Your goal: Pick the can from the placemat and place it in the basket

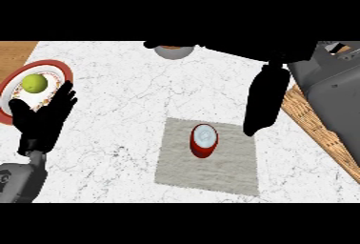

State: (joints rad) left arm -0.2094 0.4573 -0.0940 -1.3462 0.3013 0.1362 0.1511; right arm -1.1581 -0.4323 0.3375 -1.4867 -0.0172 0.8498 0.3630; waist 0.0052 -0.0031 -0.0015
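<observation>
can (204, 140) upright on placemat (207, 164) | right robot hand (265, 102) just beside, open | left robot hand (44, 116) open

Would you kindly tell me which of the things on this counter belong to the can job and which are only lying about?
Belonging to the job:
- red can, upright on the placemat
- grey placemat
- right hand, beside the can, not touching it

Lying about:
- plate at the left
- green fruit on it
- left hand, open, resting over the plate

A wicker basket can be partly made out at the right edge.
</observation>
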